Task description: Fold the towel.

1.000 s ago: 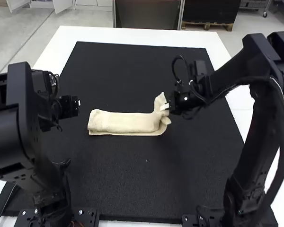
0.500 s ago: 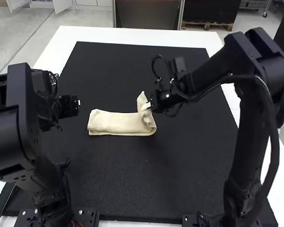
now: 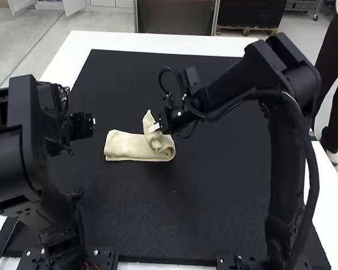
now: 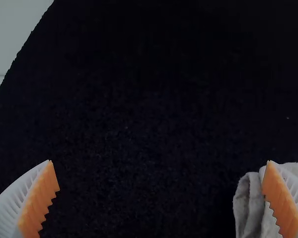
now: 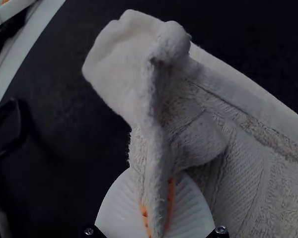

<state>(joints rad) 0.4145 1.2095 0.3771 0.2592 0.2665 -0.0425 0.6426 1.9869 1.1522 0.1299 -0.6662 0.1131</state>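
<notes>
Leftward goes the raised end of your towel (image 3: pixel 129 147), farther over its own strip than a second ago, leaving the laid part shorter. It lies folded lengthwise mid-mat, that end standing up and bunched. You have the right claw (image 3: pixel 156 128) pinched on the end; your left claw (image 3: pixel 92 121) stands spread near the strip's far end, gripping nothing. Beneath is the black mat (image 3: pixel 214 191), on the white table (image 3: pixel 158 39). Keep pulling low and you may drag the whole strip, since nothing pins it. Let go while it's twisted and you'll likely leave a crooked lump.
</notes>
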